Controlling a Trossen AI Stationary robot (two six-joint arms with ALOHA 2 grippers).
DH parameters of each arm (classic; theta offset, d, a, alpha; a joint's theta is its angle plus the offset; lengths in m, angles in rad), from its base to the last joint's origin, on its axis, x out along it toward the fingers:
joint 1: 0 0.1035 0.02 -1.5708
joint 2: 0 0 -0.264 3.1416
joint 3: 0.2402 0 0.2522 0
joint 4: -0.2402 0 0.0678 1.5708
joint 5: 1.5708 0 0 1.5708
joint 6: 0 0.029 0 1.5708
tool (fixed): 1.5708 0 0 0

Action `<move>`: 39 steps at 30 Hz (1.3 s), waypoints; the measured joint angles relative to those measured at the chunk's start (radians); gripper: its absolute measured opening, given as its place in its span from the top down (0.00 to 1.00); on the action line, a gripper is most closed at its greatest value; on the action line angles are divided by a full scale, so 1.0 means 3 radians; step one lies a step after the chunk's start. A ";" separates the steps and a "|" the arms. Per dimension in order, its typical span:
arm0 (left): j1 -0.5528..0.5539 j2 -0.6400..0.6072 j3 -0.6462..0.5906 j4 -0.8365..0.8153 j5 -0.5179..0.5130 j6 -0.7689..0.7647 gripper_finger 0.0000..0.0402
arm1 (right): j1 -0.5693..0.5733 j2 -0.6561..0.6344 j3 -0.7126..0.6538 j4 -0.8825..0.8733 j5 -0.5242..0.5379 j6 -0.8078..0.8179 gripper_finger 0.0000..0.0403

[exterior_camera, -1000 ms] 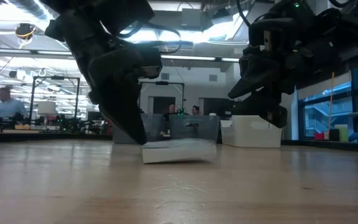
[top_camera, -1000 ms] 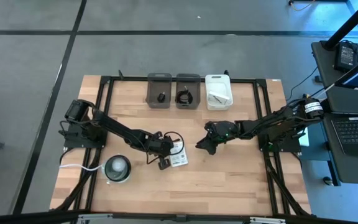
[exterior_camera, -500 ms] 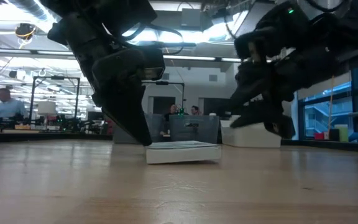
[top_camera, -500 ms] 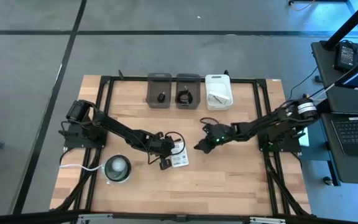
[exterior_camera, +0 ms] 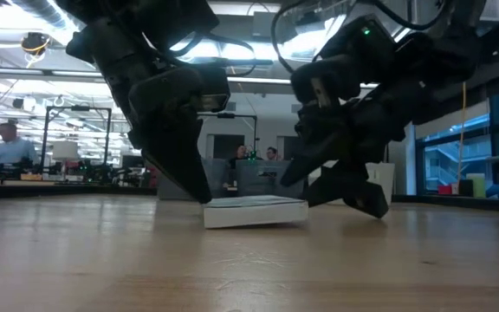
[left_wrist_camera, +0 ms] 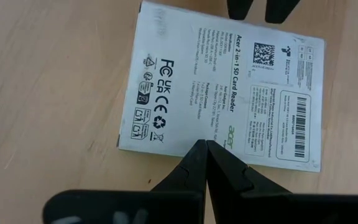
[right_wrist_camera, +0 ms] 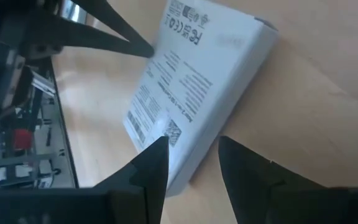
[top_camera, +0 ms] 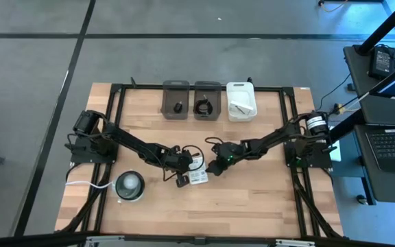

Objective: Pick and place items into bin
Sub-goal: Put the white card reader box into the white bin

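A flat white packet with dark print point(top_camera: 198, 177) lies face down on the wood table point(top_camera: 252, 199), between both grippers. My left gripper point(left_wrist_camera: 205, 145) is shut, with its tips at the packet's long edge. My right gripper point(right_wrist_camera: 191, 163) is open and low at the opposite side, its fingers astride a corner of the packet point(right_wrist_camera: 188, 177). In the bins at the far edge, a tiny black block point(top_camera: 177, 107) sits in one dark bin, a coiled black cable point(top_camera: 204, 107) in the other, and a second white packet point(top_camera: 239, 107) in the white bin. My left gripper sets its shut fingertips on the packet's long edge point(left_wrist_camera: 194, 138), about midway along it, slanting down from the table's left side. The packet lies flat on the table under them. My right gripper: I cannot tell whether its open fingers point(right_wrist_camera: 156, 158) touch the packet.
Two dark bins point(top_camera: 175, 90) point(top_camera: 208, 89) and a white bin point(top_camera: 241, 91) stand in a row at the far edge. A round grey-white disc point(top_camera: 129, 185) with a white cord lies near the left arm. People sit in the room beyond.
My right gripper has travelled toward the table's left and downward, from well clear of the packet to right beside it, staying open. The packet has slid a little along the table toward the right. My left gripper has stayed at the packet's edge.
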 joint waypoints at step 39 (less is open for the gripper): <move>-0.0001 0.0005 -0.0004 -0.0004 0.0031 -0.0060 0.99 | 0.0006 0.0140 0.0223 -0.0170 0.0187 0.0244 0.64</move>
